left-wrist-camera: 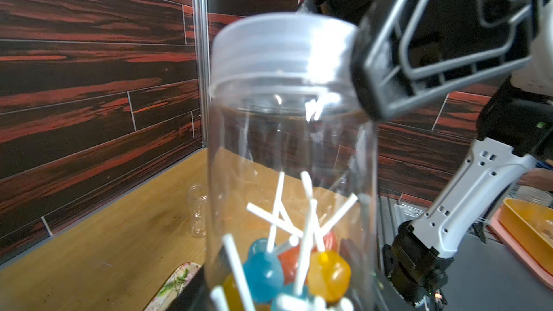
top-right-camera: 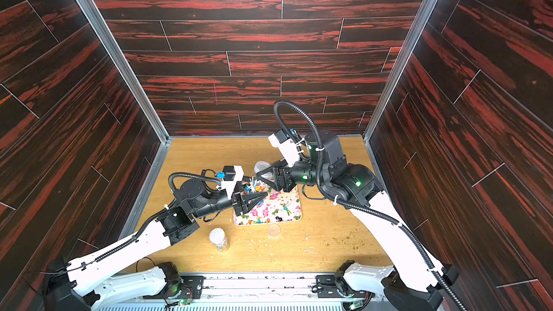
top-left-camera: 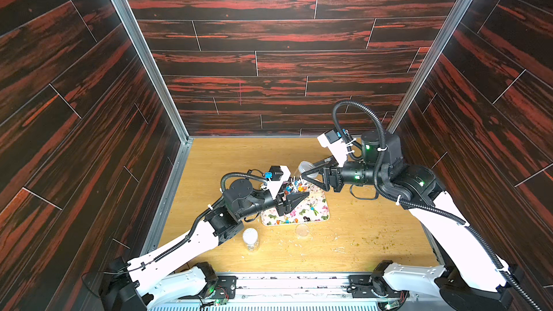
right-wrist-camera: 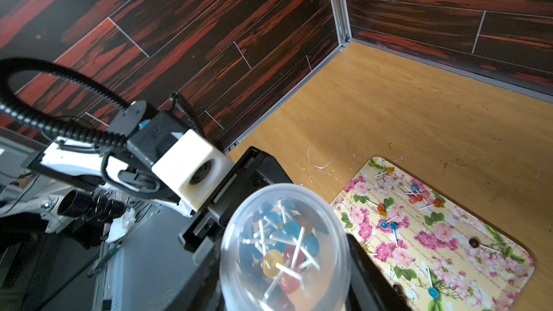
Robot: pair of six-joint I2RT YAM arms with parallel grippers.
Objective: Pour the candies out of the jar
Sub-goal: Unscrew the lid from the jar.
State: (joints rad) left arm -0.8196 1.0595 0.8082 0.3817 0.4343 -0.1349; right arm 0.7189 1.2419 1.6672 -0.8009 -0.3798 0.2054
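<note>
At the lower centre of the left wrist view we see the candies (left-wrist-camera: pixel 299 270) in glossy blue, orange and red on white sticks, inside a clear jar (left-wrist-camera: pixel 287 151) with a cloudy white lid (left-wrist-camera: pixel 278 52). The tray (right-wrist-camera: pixel 490 267), lower right in the right wrist view, shows pink flowers and green leaves on pale yellow. The table (right-wrist-camera: pixel 404 109) is honey-toned wood grain; the walls (top-left-camera: pixel 284 34) are dark planks streaked with red.
</note>
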